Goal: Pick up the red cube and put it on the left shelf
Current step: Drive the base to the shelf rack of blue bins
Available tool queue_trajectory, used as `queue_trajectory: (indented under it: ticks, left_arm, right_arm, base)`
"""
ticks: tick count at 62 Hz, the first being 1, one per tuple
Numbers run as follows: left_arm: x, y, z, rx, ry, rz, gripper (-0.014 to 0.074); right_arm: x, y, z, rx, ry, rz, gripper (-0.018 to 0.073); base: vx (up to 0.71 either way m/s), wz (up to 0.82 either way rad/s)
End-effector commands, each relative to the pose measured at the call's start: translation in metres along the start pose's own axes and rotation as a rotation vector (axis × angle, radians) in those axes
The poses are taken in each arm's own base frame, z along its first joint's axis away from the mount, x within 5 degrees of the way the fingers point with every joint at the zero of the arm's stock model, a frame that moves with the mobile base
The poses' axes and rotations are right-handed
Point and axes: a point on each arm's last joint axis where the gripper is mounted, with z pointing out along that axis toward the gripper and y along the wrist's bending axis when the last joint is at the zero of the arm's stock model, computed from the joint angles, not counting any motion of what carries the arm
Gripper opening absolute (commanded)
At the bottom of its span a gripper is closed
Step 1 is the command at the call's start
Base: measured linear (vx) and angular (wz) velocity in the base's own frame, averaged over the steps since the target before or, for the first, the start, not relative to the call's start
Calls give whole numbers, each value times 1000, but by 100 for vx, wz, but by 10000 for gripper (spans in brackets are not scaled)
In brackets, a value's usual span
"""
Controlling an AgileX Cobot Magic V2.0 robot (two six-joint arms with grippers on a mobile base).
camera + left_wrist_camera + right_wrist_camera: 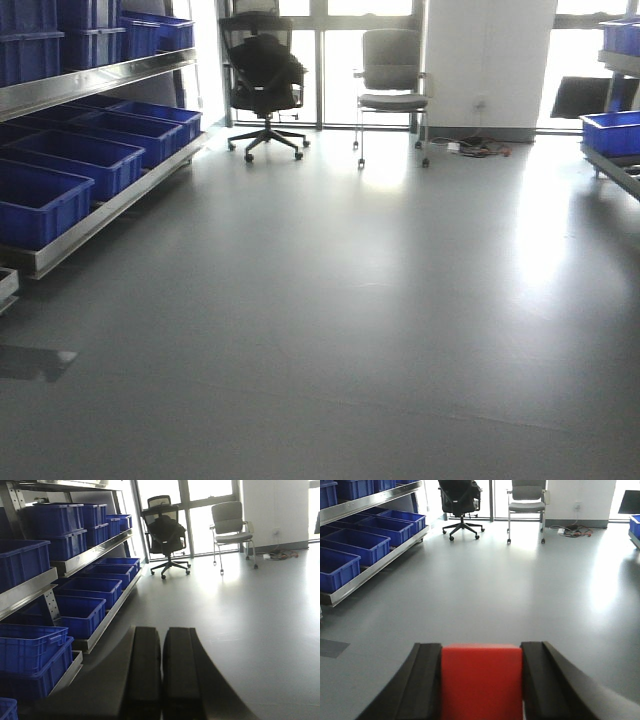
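The right gripper [481,652] has its fingers [425,680] clamped on the red cube [481,680], held above the floor [520,580] and well apart from the left shelf [95,82]. The carry wants a firm squeeze and a smooth swing left toward a blue crate [75,158] (no jolts). The cube sits square between the fingers and, being a cube, has no long axis. The left gripper [162,632] is empty, its fingers together.

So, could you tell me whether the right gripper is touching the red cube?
Touching. The right wrist view shows the red cube clamped between the right gripper's two black fingers, with no gap on either side.
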Motion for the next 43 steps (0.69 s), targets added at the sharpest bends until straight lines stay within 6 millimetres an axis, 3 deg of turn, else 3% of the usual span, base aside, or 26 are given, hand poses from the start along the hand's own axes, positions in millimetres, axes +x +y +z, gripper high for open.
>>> queue_trajectory:
  ticks: [1, 43]
  left_arm:
    - [-1, 0, 1, -4, -64, -5, 106]
    - [-1, 0, 1, -4, -64, -5, 106]
  right_arm:
    - [-17, 1, 0, -6, -106, -20, 57]
    - [-17, 1, 0, -6, -106, -20, 57]
  base:
    - [62, 31]
    - [60, 47]
